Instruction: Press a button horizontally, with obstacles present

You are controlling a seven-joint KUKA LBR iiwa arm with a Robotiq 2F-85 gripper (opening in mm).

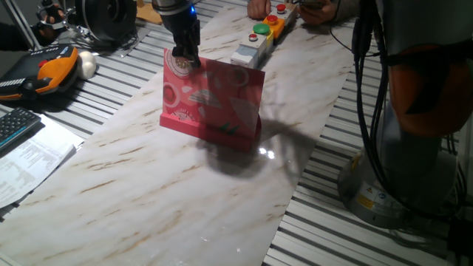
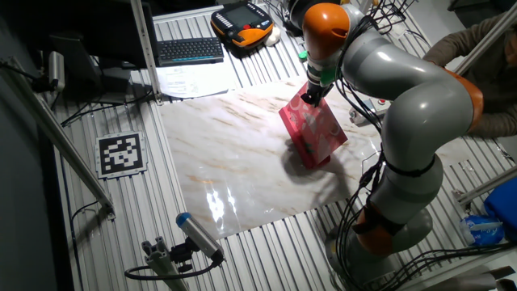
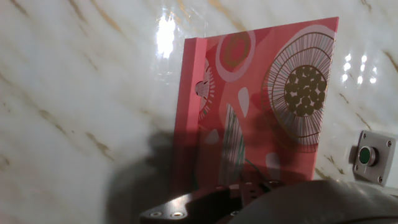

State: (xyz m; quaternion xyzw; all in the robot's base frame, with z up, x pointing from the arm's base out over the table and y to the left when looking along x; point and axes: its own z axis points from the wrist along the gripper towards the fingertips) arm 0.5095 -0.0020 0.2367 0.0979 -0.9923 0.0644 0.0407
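The obstacle is an upright pink-red patterned board (image 1: 214, 100) on a pink base strip, standing mid-table on the marble top. It also shows in the other fixed view (image 2: 315, 129) and takes up the middle of the hand view (image 3: 261, 106). My gripper (image 1: 185, 55) hangs at the board's top left corner, close to its upper edge; it also shows in the other fixed view (image 2: 311, 95). The fingertips are almost closed. A grey box with a green button (image 3: 367, 155) lies beyond the board. A row of button boxes (image 1: 255, 44) stands behind the board.
The marble slab (image 1: 148, 185) lies on a slatted metal table. A keyboard and papers (image 1: 22, 144) and an orange pendant (image 1: 52, 70) sit at the left. A person's hands (image 1: 295, 7) rest by the far button boxes. The arm's base (image 1: 399, 162) stands at the right.
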